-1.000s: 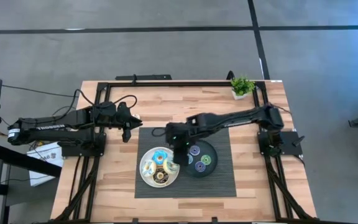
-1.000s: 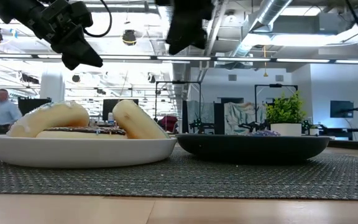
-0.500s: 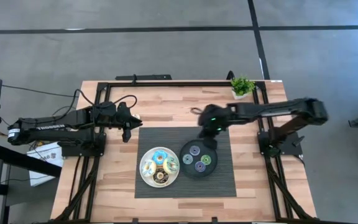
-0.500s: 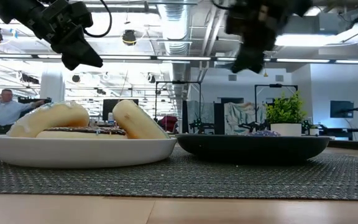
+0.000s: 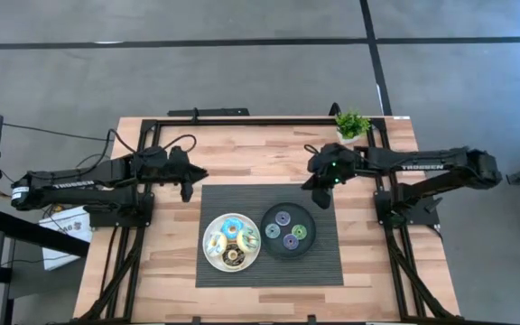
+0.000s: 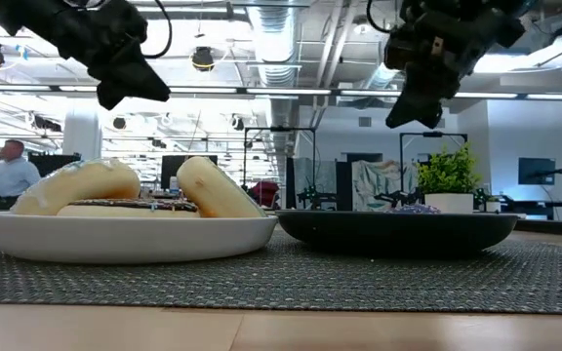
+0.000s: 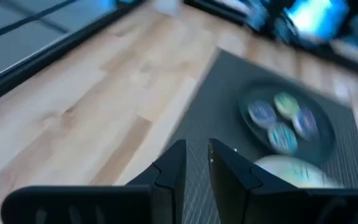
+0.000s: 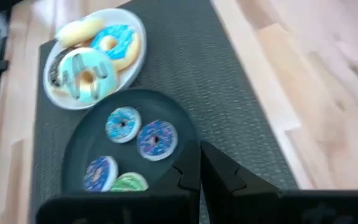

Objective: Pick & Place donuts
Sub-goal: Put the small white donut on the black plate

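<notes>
Pale wood planks make up the tabletop (image 5: 242, 153), with a dark woven mat (image 5: 323, 262) laid across its middle. On the mat sit two plates side by side: a round white plate (image 5: 208, 248) carrying the four larger donuts (image 5: 231, 242), blue, white, chocolate-brown and pale ones crowded together, and a round black plate (image 5: 307, 220) carrying the four coin-sized donuts (image 5: 283, 231), which lie flat and apart from one another. The right claw (image 5: 317, 180) hangs in the air just inside the mat's far right corner, its fingers (image 8: 194, 171) pressed together with nothing between them. The left claw (image 5: 188, 188) hovers above bare wood beside the mat's far left corner; its fingers (image 7: 176, 171) stand a narrow gap apart and grip nothing. A small potted plant (image 5: 351, 125) stands at the tabletop's far right corner.
</notes>
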Robot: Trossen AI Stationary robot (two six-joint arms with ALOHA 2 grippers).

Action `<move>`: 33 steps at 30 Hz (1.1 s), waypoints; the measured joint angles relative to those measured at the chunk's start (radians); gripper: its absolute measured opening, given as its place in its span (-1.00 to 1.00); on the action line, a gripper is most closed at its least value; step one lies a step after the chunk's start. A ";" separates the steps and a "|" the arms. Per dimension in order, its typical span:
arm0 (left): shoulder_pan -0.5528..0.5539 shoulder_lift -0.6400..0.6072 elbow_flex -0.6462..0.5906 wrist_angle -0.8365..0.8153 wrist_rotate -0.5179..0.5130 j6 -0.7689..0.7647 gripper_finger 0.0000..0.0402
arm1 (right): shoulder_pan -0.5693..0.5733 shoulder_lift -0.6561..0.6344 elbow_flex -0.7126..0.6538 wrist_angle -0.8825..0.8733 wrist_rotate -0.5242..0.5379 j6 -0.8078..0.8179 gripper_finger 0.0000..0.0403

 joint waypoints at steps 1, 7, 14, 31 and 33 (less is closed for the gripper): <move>0.002 0.000 0.000 0.008 -0.033 -0.049 -0.70 | -0.013 0.000 0.000 0.000 0.000 0.001 -1.00; 0.045 0.004 0.000 -0.018 -0.064 -0.169 -0.49 | -0.081 0.007 0.000 0.051 0.001 0.134 -1.00; 0.238 0.118 0.000 -0.099 -0.034 -0.348 0.06 | -0.126 0.007 0.000 0.163 0.002 0.296 -1.00; 0.460 0.659 0.277 -0.345 0.023 0.022 0.39 | -0.127 0.007 0.000 0.229 0.005 0.480 -1.00; 0.461 0.720 0.302 -0.396 0.020 0.024 0.39 | -0.118 0.007 0.000 0.225 0.005 0.479 -1.00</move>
